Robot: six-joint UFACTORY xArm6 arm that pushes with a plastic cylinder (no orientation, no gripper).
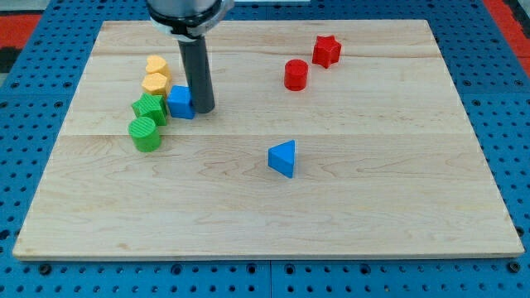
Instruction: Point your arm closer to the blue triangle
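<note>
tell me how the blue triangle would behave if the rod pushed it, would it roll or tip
The blue triangle looks like a rigid wedge lying flat on the wooden board, so it would probably slide rather than roll. Its angled sides may make it spin under an off-centre push. It stands alone, so nothing should block it. My tip is far off, beside the blue block.

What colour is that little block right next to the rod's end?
Blue: the blue cube sits just left of my tip, seen in the camera view.
</note>
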